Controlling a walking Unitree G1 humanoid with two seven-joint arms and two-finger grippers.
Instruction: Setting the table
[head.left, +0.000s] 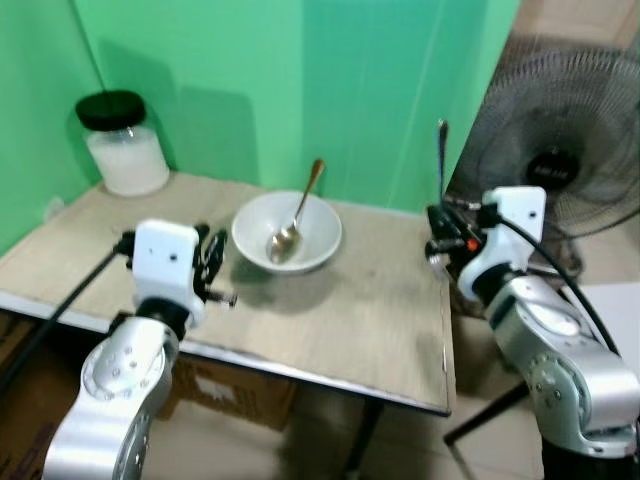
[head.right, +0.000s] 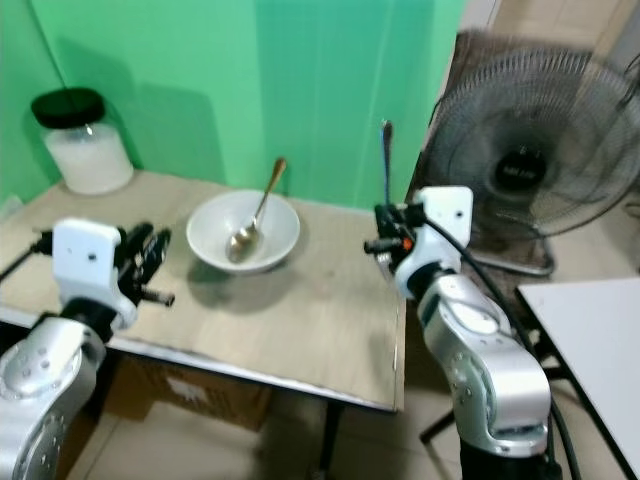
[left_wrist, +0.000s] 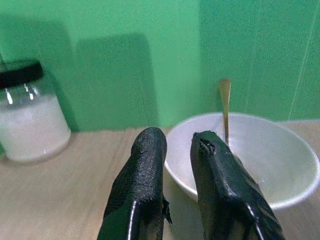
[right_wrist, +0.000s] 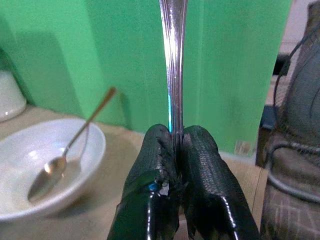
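- The right gripper (right_wrist: 177, 145) clenches a slim silver metal utensil handle (right_wrist: 172, 60), holding it upright above the right edge of the beige wooden table (head.left: 380, 310).
- A white round ceramic bowl (head.left: 286, 231) sits mid-table, a metal spoon (head.left: 295, 217) leaning inside.
- The left gripper (left_wrist: 172, 150), fingers slightly apart and empty, hovers just left of the bowl.
- A black-lidded glass jar (head.left: 122, 143) stands far left.

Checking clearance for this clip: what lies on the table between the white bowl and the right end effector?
Bare tabletop separates the bowl from the right end effector, which grips an upright utensil; the left eye view shows this.
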